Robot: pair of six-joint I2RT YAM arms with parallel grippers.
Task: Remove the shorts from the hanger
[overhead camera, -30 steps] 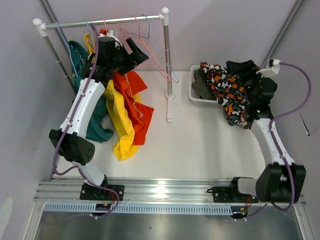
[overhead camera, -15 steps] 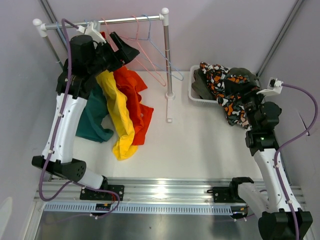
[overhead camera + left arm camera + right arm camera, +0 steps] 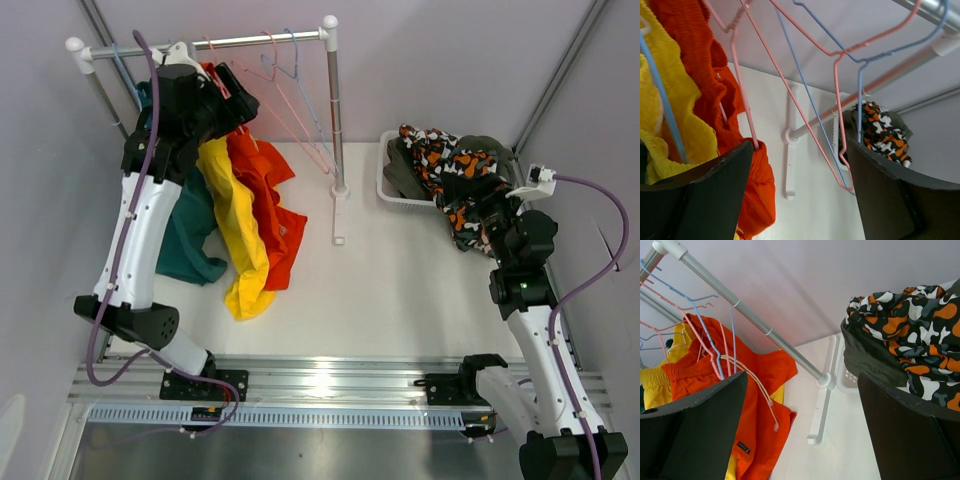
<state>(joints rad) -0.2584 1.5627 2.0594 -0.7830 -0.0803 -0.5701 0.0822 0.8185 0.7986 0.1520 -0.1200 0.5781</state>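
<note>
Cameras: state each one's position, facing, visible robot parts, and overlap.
Top external: above and behind, looking down at rack, left arm, right arm.
Left wrist: by the rack, facing red-orange shorts; own fingers show.
Right wrist: near the patterned shorts, facing the rack; own fingers show.
Both wrist views share those two shorts.

- The top view looks down from above and behind the arms (image 3: 140, 230). It takes in the whole table (image 3: 400, 290), with the rack (image 3: 205, 42) far left and the basket (image 3: 385, 185) far right.
- The left wrist view sits close among the hangers (image 3: 840, 55), facing right toward the post (image 3: 815, 122) and basket.
- The right wrist view sits by the basket, facing left toward the rack.
- Both wrist views share the post, red shorts (image 3: 700, 85) and camo shorts (image 3: 880, 132), seen from opposite ends.
</note>
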